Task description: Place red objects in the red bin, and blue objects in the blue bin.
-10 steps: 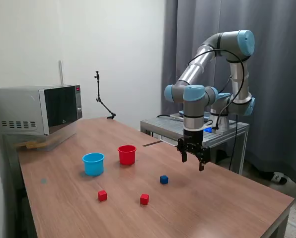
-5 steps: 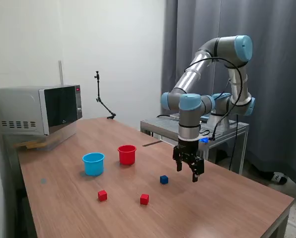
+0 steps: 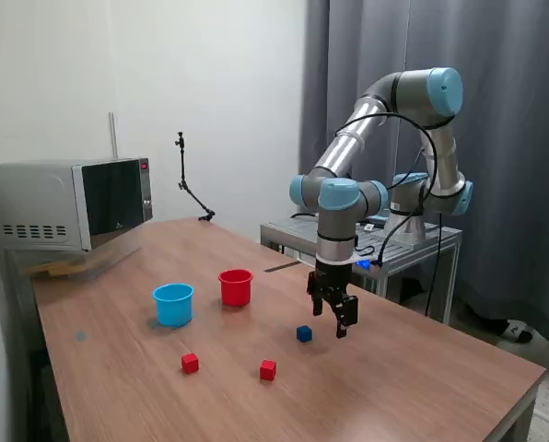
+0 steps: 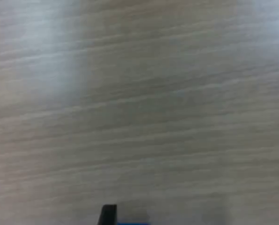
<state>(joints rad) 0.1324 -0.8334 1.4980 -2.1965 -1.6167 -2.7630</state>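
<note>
In the exterior view my gripper (image 3: pixel 328 322) hangs open just above the table, a little to the right of a small dark blue cube (image 3: pixel 304 333). Two small red cubes (image 3: pixel 191 363) (image 3: pixel 268 369) lie nearer the front edge. The red bin (image 3: pixel 236 287) and the light blue bin (image 3: pixel 173 304) stand upright side by side further back, toward the exterior view's left. The wrist view is blurred wood grain; a dark fingertip (image 4: pixel 108 214) and a sliver of the blue cube (image 4: pixel 132 221) show at its edge.
A microwave (image 3: pixel 72 201) sits at the table's back corner on the exterior view's left. A thin black stand (image 3: pixel 190 189) rises at the back edge. A metal cart (image 3: pixel 367 239) carries the arm's base behind the table.
The arm has swung toward the exterior view's left and lowered, bringing the gripper from right of the blue cube to close beside it. The cubes and cups have not moved.
</note>
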